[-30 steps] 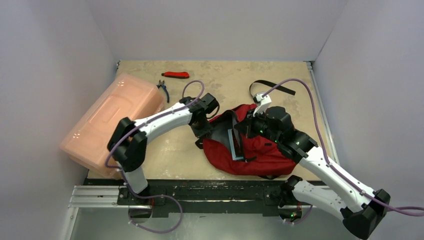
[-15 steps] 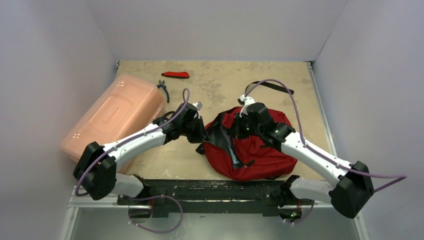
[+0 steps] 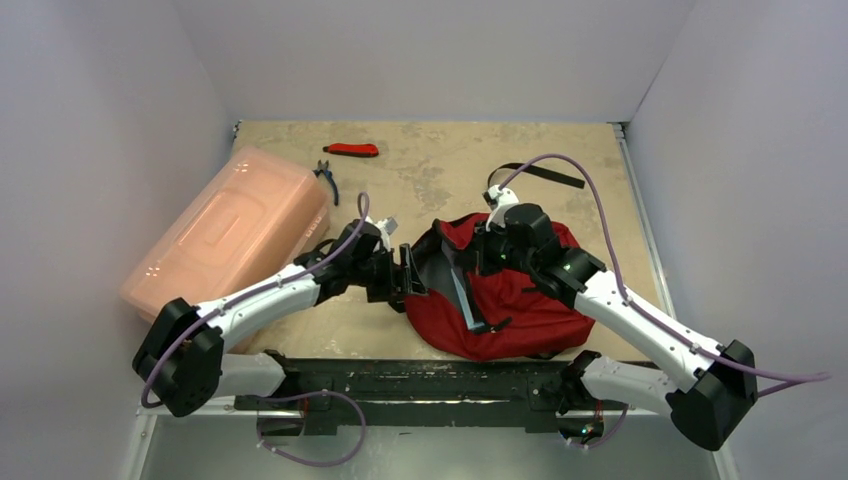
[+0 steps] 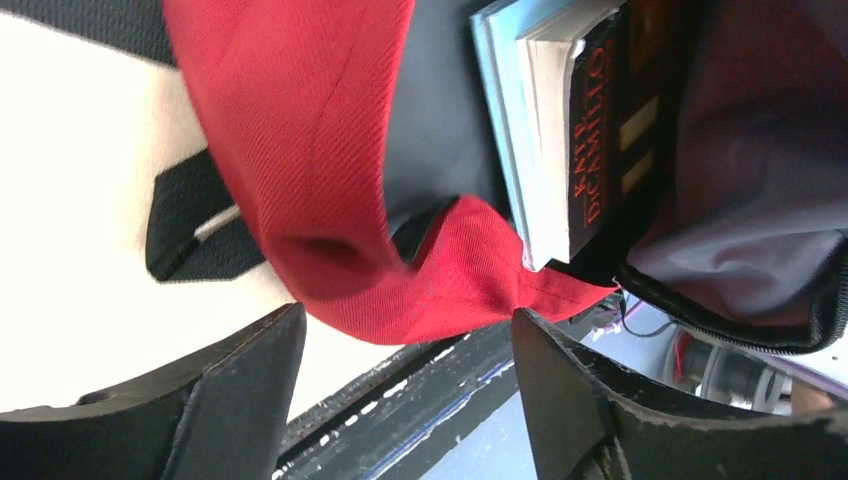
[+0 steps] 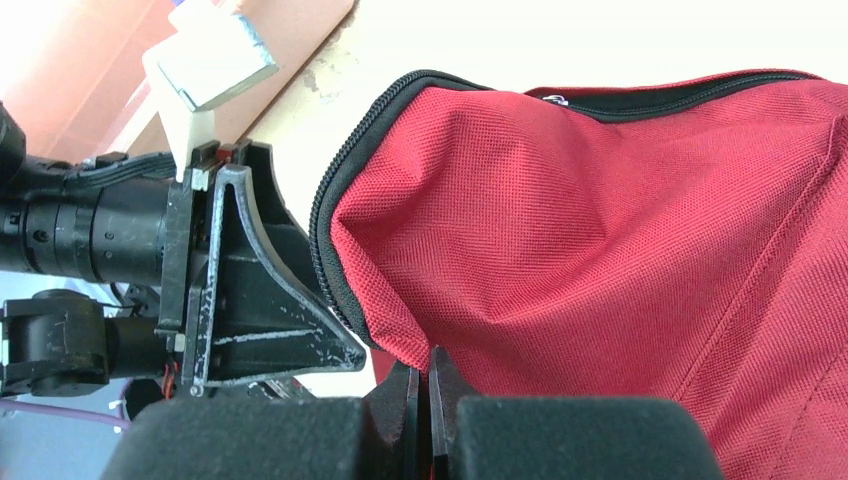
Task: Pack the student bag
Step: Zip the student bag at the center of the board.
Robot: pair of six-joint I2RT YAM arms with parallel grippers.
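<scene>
From overhead, the student bag [image 3: 520, 300] lies open on the surface [image 3: 440, 170], toward its near edge, with an arm on either side. The left arm [image 3: 270, 290] reaches in from the bag's left, and the left jaws stand spread at the rim of the opening. The right arm [image 3: 620, 310] bends over the bag's far side, where the right jaws meet the fabric. A black strap [image 3: 545, 172] trails out beyond the bag and a pink box [image 3: 230, 235] sits well to the bag's left. Pliers [image 3: 326, 180] and a red-handled tool [image 3: 352, 150] lie beyond and left of the bag. At the left wrist, the left jaws stand wide apart and hold nothing, with a fold of the bag's red rim hanging between their tips. Inside the bag, against its dark lining, a paperback [image 4: 560, 140] with its spine showing rests against a light-blue book [image 4: 497, 90]. A piece of black strap lies on the surface just outside the bag. At the right wrist, the right jaws are pressed together, pinching the red fabric at the bag's zipper-edged rim. The left jaws sit just beside that opening, and the pink box shows beyond them, away from the bag.
</scene>
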